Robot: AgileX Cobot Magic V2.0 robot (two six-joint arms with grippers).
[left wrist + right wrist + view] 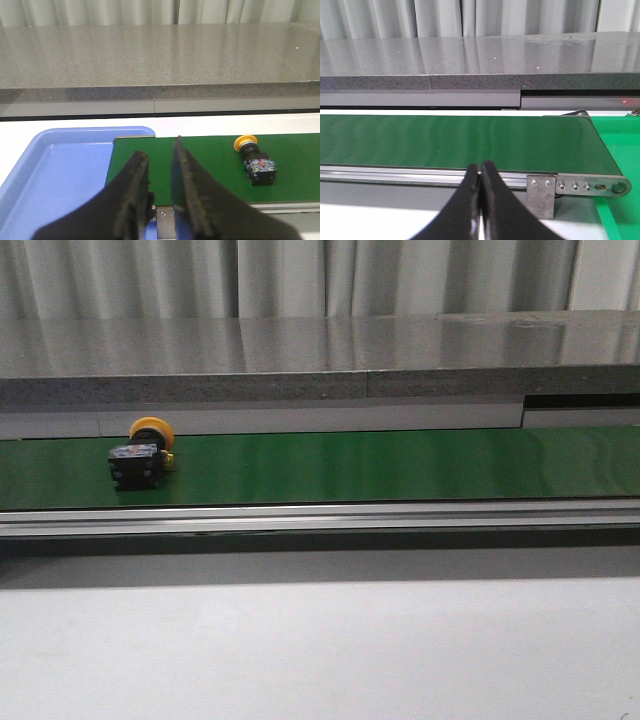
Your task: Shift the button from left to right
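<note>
The button lies on its side at the left end of the green conveyor belt, its yellow cap pointing away from me and its black body toward me. In the left wrist view the button rests on the belt, well off to the side of my left gripper. That gripper is open with nothing between its fingers and is held back in front of the belt. My right gripper is shut and empty in front of the belt's rail. Neither gripper shows in the front view.
A blue tray sits beside the belt's left end. A green surface lies past the belt's right end, by a metal bracket. A grey stone ledge runs behind the belt, and a white tabletop lies in front.
</note>
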